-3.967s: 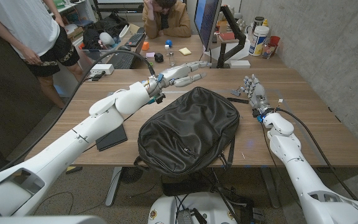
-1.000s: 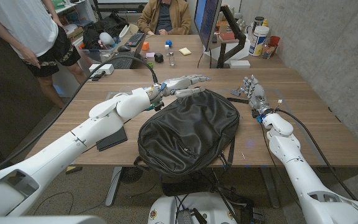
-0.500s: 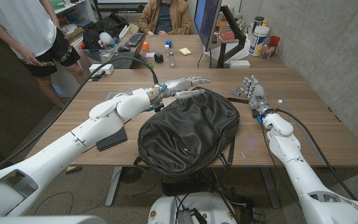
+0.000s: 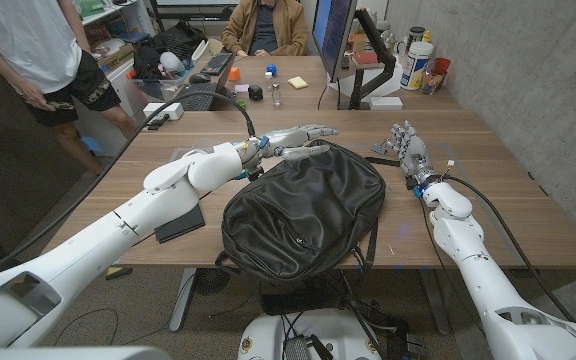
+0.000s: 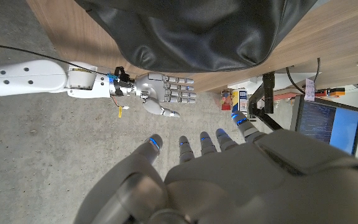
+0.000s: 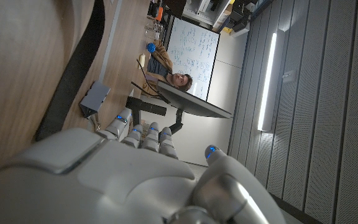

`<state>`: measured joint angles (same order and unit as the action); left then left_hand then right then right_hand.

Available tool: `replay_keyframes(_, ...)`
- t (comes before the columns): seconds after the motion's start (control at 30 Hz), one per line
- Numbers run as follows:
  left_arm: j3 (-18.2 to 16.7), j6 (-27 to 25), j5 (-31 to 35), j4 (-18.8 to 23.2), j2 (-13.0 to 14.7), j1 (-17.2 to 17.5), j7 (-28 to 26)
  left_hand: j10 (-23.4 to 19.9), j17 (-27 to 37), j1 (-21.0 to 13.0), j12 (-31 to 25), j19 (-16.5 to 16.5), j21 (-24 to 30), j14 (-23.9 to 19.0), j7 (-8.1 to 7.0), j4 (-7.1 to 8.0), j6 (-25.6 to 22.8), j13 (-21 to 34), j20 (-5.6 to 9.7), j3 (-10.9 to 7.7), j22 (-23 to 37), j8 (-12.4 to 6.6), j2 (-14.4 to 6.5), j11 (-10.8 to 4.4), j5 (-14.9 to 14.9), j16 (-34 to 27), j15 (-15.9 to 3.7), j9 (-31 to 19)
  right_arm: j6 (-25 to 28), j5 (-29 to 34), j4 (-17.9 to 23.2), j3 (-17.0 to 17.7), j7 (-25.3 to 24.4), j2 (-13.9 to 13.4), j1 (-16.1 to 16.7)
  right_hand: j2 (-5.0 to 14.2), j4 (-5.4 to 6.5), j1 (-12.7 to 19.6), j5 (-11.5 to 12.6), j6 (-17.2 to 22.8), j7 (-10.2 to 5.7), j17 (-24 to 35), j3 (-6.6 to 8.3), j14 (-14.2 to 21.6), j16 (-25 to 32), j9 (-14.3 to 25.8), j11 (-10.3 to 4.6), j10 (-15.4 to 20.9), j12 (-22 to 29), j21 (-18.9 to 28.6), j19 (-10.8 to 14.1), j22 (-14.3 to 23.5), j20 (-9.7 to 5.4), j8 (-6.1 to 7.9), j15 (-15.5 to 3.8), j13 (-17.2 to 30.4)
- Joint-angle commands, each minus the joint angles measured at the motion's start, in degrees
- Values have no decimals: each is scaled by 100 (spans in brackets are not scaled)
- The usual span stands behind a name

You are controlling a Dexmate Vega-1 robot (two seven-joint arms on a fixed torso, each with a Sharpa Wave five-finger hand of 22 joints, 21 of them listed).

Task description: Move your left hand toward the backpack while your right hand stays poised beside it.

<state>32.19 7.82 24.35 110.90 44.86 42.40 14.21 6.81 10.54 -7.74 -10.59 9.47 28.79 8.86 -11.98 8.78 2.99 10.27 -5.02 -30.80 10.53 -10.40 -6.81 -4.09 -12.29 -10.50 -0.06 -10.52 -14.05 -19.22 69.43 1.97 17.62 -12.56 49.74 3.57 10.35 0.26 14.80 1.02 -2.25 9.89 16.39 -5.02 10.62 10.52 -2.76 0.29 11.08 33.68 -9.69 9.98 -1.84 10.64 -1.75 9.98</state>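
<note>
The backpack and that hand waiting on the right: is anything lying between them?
In the head view, a black strap trails from the backpack toward the right hand; otherwise only a small grey object and bare wooden table lie between them.

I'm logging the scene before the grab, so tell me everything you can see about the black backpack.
The backpack is black, of a smooth, slightly shiny, leather-like material, rounded and slumped. It lies flat at the middle of the wooden table, one end overhanging the near edge. A black strap trails along its right side. The left hand hovers open at its far end; contact cannot be told. The right hand stands apart on its right.
</note>
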Motion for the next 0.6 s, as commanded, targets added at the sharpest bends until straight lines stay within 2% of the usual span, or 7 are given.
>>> replay_keyframes(0.03,21,0,4,-35,20,-9,42,60,8,-63,-11,80,-30,56,-25,-9,67,20,-23,36,34,0,29,12,-28,-7,9,-19,8,26,-9,-23,-23,13,-12,595,4,17,36,20,-12,17,16,-57,-6,17,-52,-5,38,-22,-26,34,-509,31,-193,28)
replay_keyframes(0.6,50,8,12,-79,36,-38,103,86,8,-67,-23,104,-54,77,-62,-5,108,21,-42,58,38,-11,36,6,-31,-14,13,-20,0,39,-43,-35,-37,27,-32,596,3,18,36,12,-11,17,17,-59,-7,17,-48,-7,39,-47,-19,35,-507,29,-193,28)
